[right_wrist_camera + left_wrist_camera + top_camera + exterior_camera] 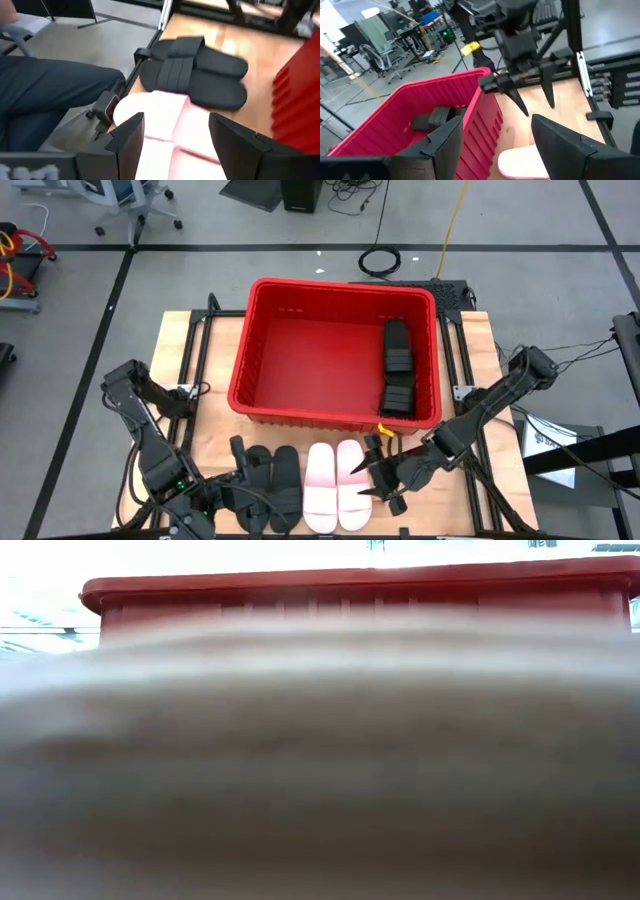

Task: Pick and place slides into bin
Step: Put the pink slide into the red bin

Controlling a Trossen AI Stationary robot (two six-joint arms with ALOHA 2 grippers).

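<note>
1. While both arms are raised over the desk's near edge, nothing is held: left gripper (240, 470) has its jaws spread on the black pair's side, right gripper (378, 478) has its jaws spread on the pink pair's side.
2. Four sandals remain on the desk in one row, side by side, between the grippers: two black, two pale pink. The right wrist view shows the pink pair (170, 135) right under that arm's fingers (125, 137), with the black pair (195, 75) beyond.
3. Handling, my read: light foam, soft and bendy, the sole will flex if pinched at the end. Best hold is probably the wide ribbed strap; the ribs should give grip. Neighbours touch, so a wide jaw may nudge the next one.
4. Red bin (262, 395) stands just behind the row; two black sandals (398, 370) already lie inside, along its right wall.
5. Desk (200, 370): pale wood on a dark frame.
6. Room beyond: grey floor with dark lines, cables, an office chair (125, 200). The right wrist view catches a person's dark trouser leg (55, 95) beside the desk.
</note>
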